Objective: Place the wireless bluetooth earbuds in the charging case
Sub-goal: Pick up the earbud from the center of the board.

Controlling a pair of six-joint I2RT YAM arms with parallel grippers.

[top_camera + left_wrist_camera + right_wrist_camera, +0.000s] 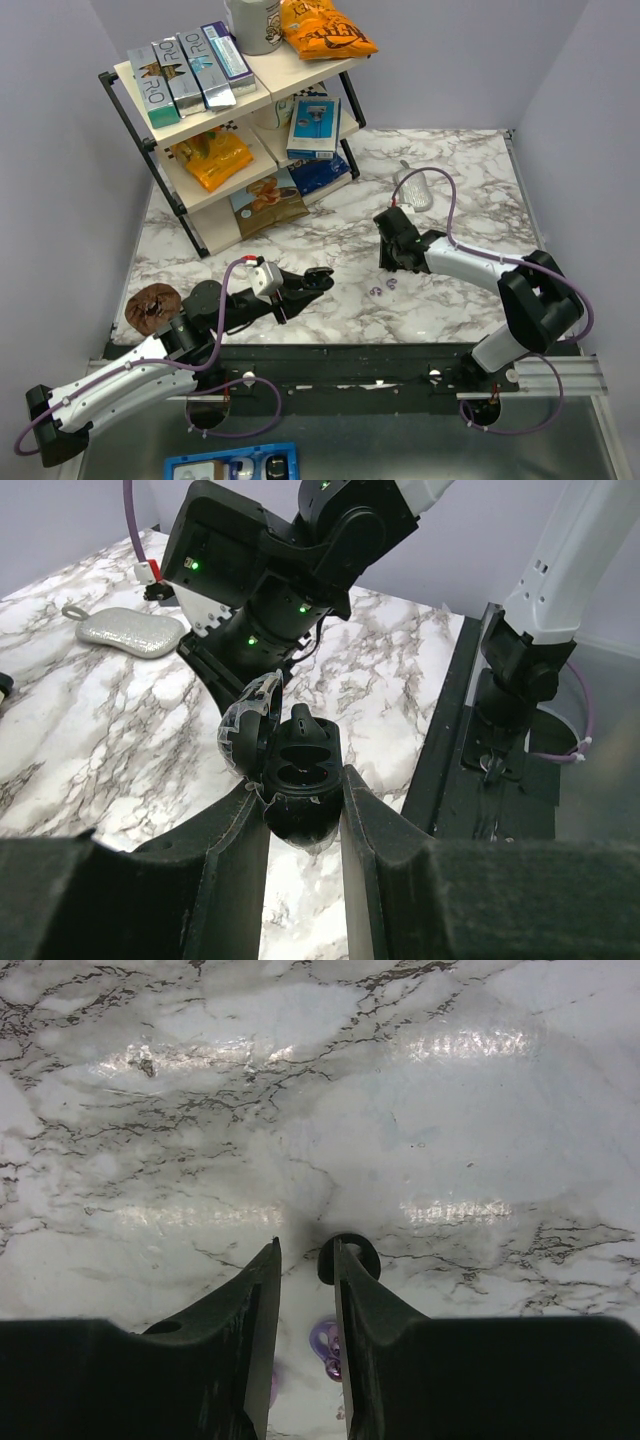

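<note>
Between the left fingers, over the middle of the marble worktop, sat the charging case: a glossy black oval clamshell, pinched at its sides, with its clear lid swung open and a black earbud in one of its two round wells, the other empty. To its right the purple ring-like trinkets lay on the worktop, translucent and tiny, close under the right fingers. A black ring-like earbud lay just beside one fingertip. Those fingers stood a narrow gap apart, gripping nothing.
</note>
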